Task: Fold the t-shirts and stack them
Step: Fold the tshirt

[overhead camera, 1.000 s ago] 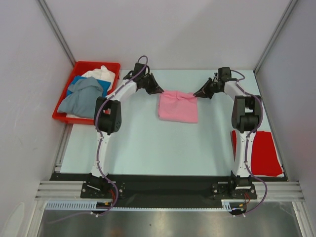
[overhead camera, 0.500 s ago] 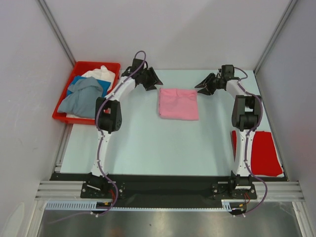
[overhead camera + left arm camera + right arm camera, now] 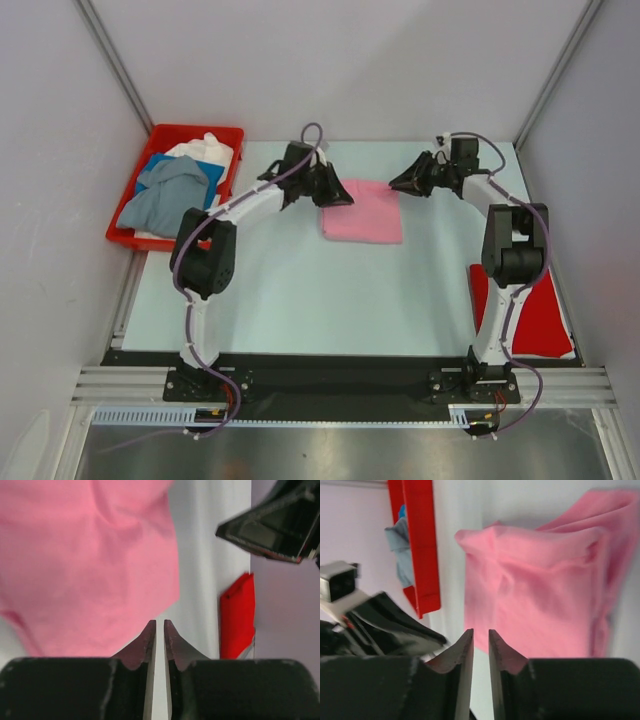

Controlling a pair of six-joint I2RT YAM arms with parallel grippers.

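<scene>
On the pale bench [image 3: 300,290], the folded pink shirt [image 3: 362,212] lies toward twelve o'clock. Left jaws at its ten o'clock, right jaws at two o'clock, both slightly ajar, gripping nothing.

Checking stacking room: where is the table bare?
Bare: the table between the pink t-shirt and its near edge, left of the red t-shirt. Crowded: left gripper and right gripper at the pink t-shirt's far corners; red bin is full.

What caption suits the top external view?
Left gripper and right gripper flank the far edge of the folded pink t-shirt; red t-shirt right, red bin left.
</scene>
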